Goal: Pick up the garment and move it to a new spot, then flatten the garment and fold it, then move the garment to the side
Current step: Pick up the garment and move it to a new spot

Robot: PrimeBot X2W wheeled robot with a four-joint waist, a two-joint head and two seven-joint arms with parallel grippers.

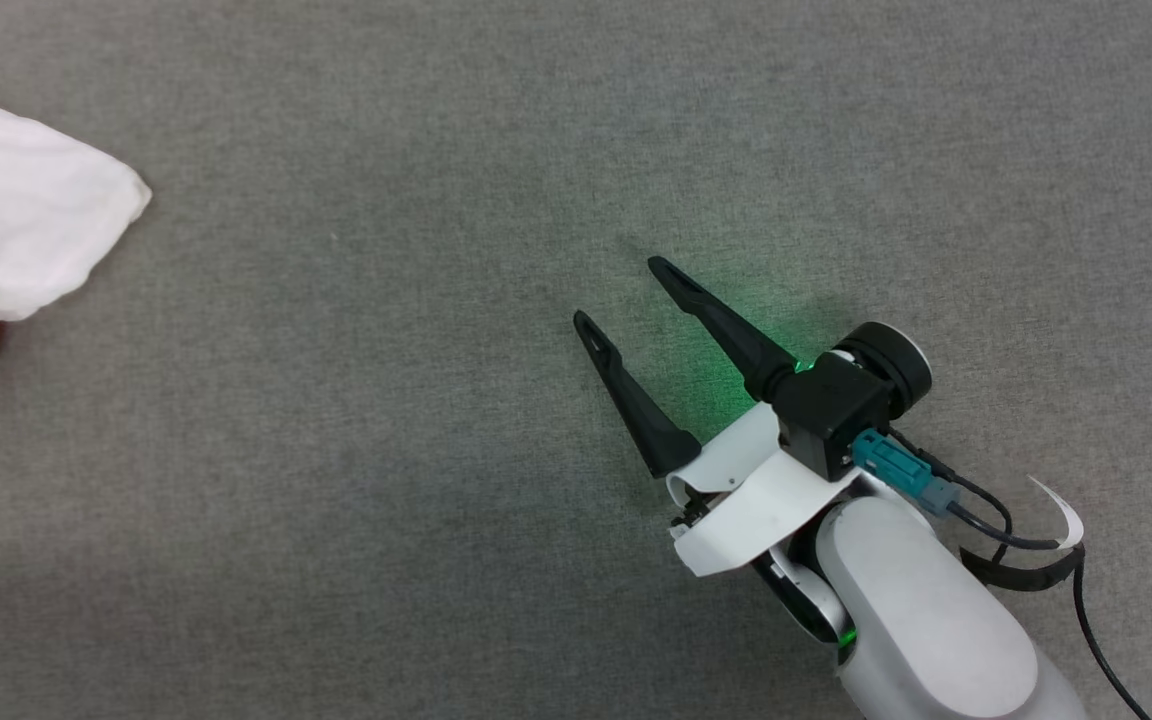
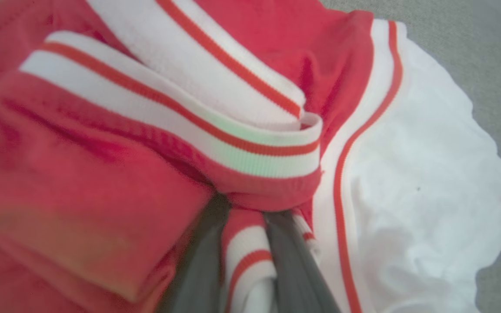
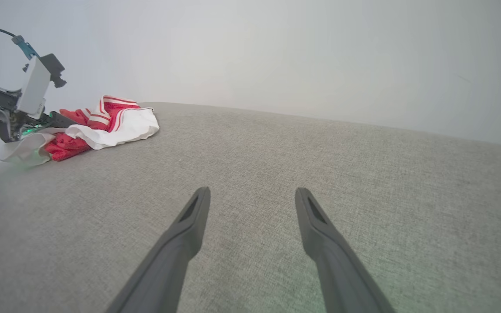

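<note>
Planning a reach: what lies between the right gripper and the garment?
Only bare grey surface between right gripper and garment, per head and right wrist views.

This looks like a robotics lab or test room. A broad table (image 1: 336,520) covered in plain grey woven cloth runs up to a blank pale wall (image 3: 320,52). Over it reaches a white robot arm (image 1: 926,610) with a teal plug (image 1: 901,470) and a loose black cable (image 1: 1101,650). A green indicator light glows on the cloth.
</note>
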